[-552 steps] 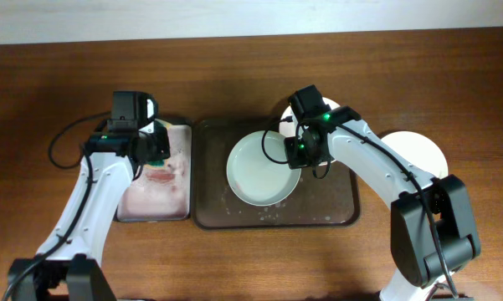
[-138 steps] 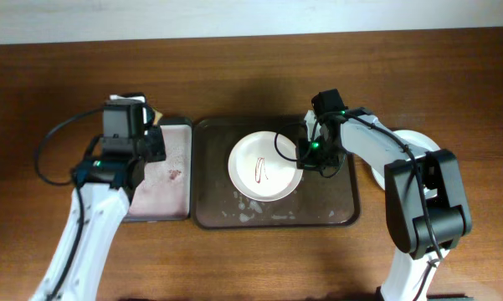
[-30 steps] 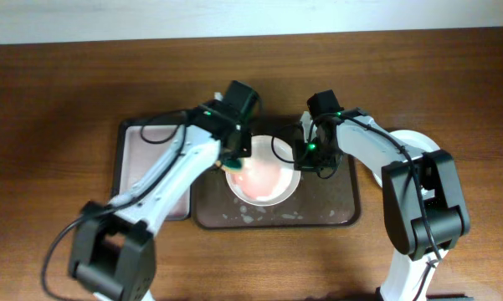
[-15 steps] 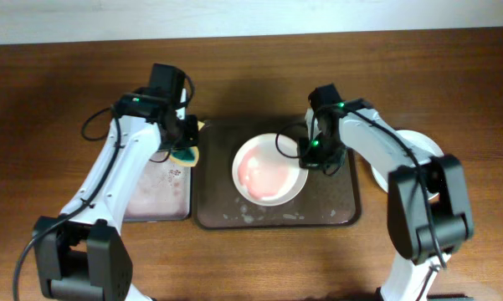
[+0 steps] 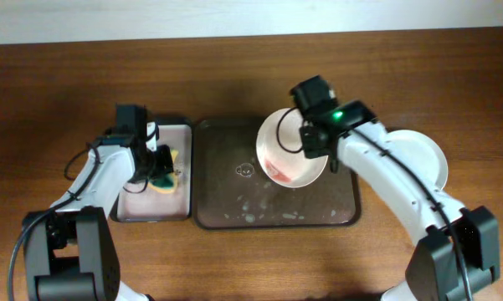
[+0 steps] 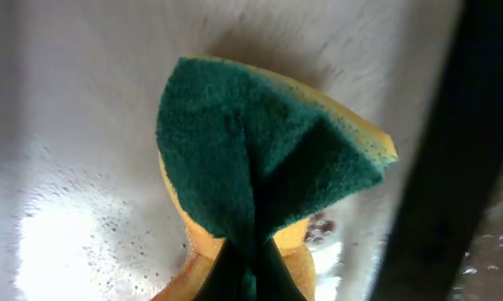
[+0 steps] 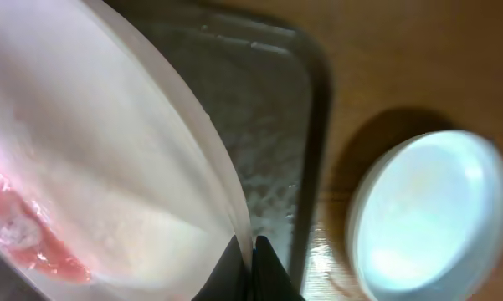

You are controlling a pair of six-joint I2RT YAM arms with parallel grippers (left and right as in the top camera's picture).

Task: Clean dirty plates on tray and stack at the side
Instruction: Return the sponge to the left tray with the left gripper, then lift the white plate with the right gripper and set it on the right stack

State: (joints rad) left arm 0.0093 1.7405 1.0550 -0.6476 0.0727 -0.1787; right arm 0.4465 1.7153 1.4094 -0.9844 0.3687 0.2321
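Currently the right end effector is clamped on the rim of a white plate, holding it tilted above the dark brown tray. Red sauce pools at the plate's lower edge. A stack of plates sits on the counter just right of the tray. The left end effector pinches a green-and-yellow sponge over the sponge tray.

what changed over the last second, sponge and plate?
The left fingers carried the sponge left, off the plate, to over the sponge tray. The right fingers, still pinching the plate's rim, lifted and tilted it, shifting it right; pink liquid pools at its low edge. The brown tray and the stack of plates stayed put.
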